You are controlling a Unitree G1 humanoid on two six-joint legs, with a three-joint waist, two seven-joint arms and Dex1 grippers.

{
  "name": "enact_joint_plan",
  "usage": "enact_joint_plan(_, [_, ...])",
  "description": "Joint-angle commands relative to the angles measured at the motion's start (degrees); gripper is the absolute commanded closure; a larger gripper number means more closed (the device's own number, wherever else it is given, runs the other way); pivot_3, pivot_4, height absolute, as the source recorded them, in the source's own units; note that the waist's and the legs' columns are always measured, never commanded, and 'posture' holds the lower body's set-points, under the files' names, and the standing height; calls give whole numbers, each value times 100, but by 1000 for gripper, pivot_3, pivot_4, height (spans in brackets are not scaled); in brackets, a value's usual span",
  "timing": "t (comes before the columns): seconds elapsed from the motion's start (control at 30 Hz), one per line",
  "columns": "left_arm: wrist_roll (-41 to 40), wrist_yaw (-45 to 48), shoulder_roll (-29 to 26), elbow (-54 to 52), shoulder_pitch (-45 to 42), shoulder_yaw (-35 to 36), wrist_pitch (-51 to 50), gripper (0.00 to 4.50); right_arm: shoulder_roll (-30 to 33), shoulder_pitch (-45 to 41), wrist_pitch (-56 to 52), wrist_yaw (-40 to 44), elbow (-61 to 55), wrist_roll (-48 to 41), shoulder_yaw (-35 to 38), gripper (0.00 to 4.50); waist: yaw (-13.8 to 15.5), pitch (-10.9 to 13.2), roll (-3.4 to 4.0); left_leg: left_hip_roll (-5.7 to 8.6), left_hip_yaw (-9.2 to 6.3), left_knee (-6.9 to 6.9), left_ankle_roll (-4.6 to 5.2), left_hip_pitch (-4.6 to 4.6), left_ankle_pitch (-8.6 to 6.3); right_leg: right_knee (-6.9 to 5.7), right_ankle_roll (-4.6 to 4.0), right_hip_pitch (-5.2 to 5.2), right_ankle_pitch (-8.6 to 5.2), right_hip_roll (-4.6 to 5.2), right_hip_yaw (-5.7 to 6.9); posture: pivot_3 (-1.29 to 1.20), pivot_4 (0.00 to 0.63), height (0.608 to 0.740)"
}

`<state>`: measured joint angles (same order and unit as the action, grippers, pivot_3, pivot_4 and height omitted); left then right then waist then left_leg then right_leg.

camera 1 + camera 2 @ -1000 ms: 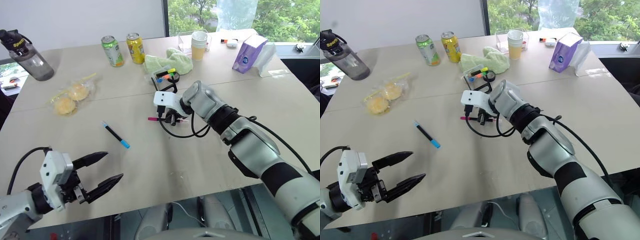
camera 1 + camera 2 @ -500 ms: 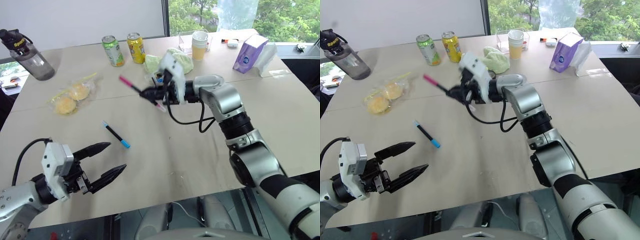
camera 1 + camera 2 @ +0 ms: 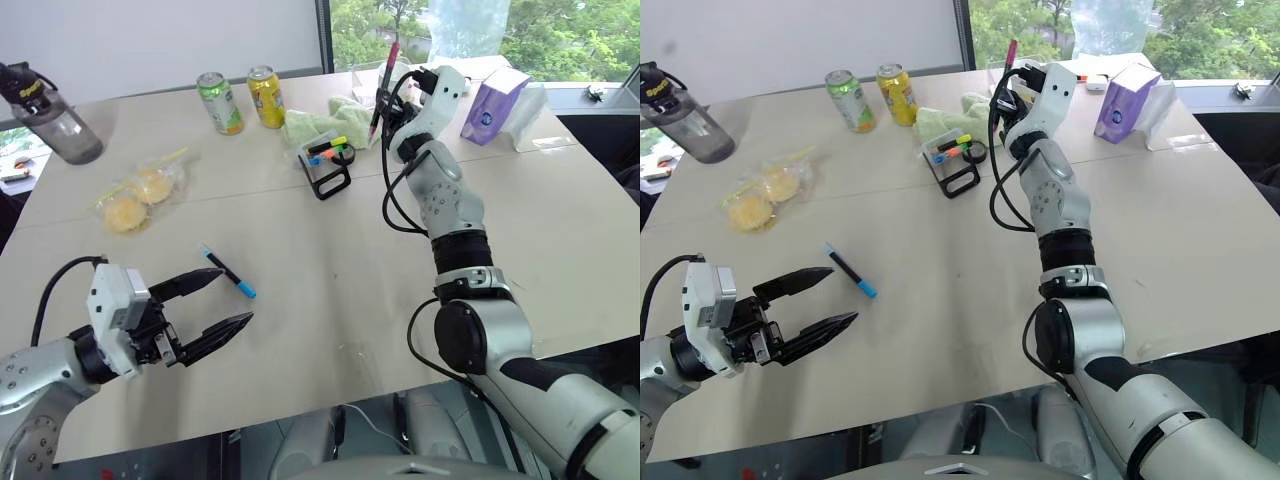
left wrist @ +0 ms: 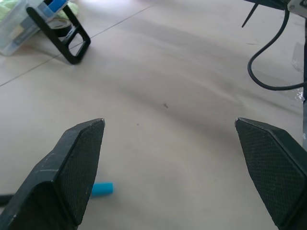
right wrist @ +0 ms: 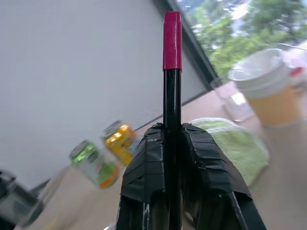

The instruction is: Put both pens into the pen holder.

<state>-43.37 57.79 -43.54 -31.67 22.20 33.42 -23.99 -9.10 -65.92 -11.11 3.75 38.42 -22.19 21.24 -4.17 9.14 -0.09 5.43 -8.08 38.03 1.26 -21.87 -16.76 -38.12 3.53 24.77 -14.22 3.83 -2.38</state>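
Right gripper pinches the magenta pen mid-barrel, upright: light, stiff, slick, so it could swivel. Left gripper gapes; the blue-tipped pen at its twelve o'clock wants a mid-barrel pinch.

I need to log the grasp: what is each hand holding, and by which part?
The right hand grips the slim black pen with the magenta end by its black barrel, magenta end pointing up. The left hand is open and holds nothing.
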Motion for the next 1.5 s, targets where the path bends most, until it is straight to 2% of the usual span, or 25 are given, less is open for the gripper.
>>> enact_joint_plan(0.03, [-19,-21,-18,-78,-1,91,53,0,-580,-405,245,-96,134,-305,-64,4470,-46,0,0,-3,3,0,0,2,0,0,0,0,0,-3,-3,0,150,740])
enact_joint_plan(0.3, [-25,-92,62,-159,118,200,72,0,-371,-85,-133,258,-143,-576,-400,4470,-147,1,4,-7,6,-1,1,1,0,-1,0,1,0,-6,-8,0,150,740])
enact_joint_plan(0.43, [-45,-209,68,-114,-48,124,51,0,-159,266,-522,748,-671,-562,-830,4470,-126,0,4,-8,6,1,1,1,0,0,-1,1,1,-7,-8,0,150,740])
enact_joint_plan(0.53, [-80,-868,217,15,-603,-105,-176,0,58,787,-1051,1431,-1540,-672,-1343,4470,-74,-5,5,-8,2,2,1,0,0,1,0,-1,1,-5,-3,0,150,740])
enact_joint_plan(0.6, [-354,-1886,623,97,-1351,-392,-625,0,248,1276,-1448,1863,-2258,-846,-1634,4470,-13,-8,10,-7,1,9,1,-2,0,-2,0,-2,1,-4,-1,0,150,740])
enact_joint_plan(0.67, [-718,-2510,1005,127,-1910,-563,-899,0,409,1654,-1801,2167,-2822,-1022,-1829,4470,21,-10,6,-5,1,22,2,-4,-1,-11,1,-2,1,-3,0,0,150,740])
enact_joint_plan(0.83, [-1341,-3248,1651,361,-2849,-807,-1150,0,1089,2521,-2392,3155,-4037,-1205,-2538,4470,29,-18,-6,-1,-1,35,2,-3,-1,-27,2,-3,2,2,2,0,150,740])
enact_joint_plan(0.93, [-1454,-3296,1740,496,-3150,-1016,-1227,0,1577,2906,-2370,3728,-4509,-1052,-3014,4470,32,-18,-5,-4,7,32,1,4,0,-33,2,-2,2,-2,-6,0,150,740])
enact_joint_plan(1.03, [-1634,-3243,1795,604,-3369,-1181,-1314,0,1839,3049,-2123,3876,-4564,-713,-3331,4470,22,-19,-8,-4,9,34,1,5,0,-37,2,-2,2,-1,-5,0,150,740])
enact_joint_plan(1.27, [-1624,-2929,1798,646,-3477,-1701,-1438,0,1939,3054,-1486,4081,-4384,-213,-3554,4470,49,-20,-9,-4,14,37,0,5,0,-40,2,-1,2,-1,-10,0,150,740])
enact_joint_plan(1.3, [-1602,-2903,1799,673,-3499,-1737,-1422,527,1937,3050,-1457,4104,-4372,-194,-3557,4500,60,-20,-10,-4,14,37,0,6,0,-40,2,-1,2,-1,-11,0,150,740])
enact_joint_plan(1.33, [-1580,-2877,1800,704,-3526,-1769,-1401,766,1944,3051,-1433,4129,-4373,-164,-3576,4500,68,-20,-10,-4,14,37,0,5,0,-39,2,-1,2,-1,-10,0,150,740])
enact_joint_plan(1.4, [-1538,-2845,1809,776,-3594,-1820,-1361,1733,1973,3071,-1390,4229,-4394,-109,-3645,4500,77,-20,-10,-4,14,37,0,5,0,-39,2,-1,2,-1,-10,0,150,740])
enact_joint_plan(1.5, [-1450,-2735,1801,869,-3687,-1887,-1303,2914,2036,3129,-1456,4396,-4496,-87,-3768,4500,90,-20,-10,-4,13,37,0,5,0,-39,2,-1,2,-1,-10,0,150,740])
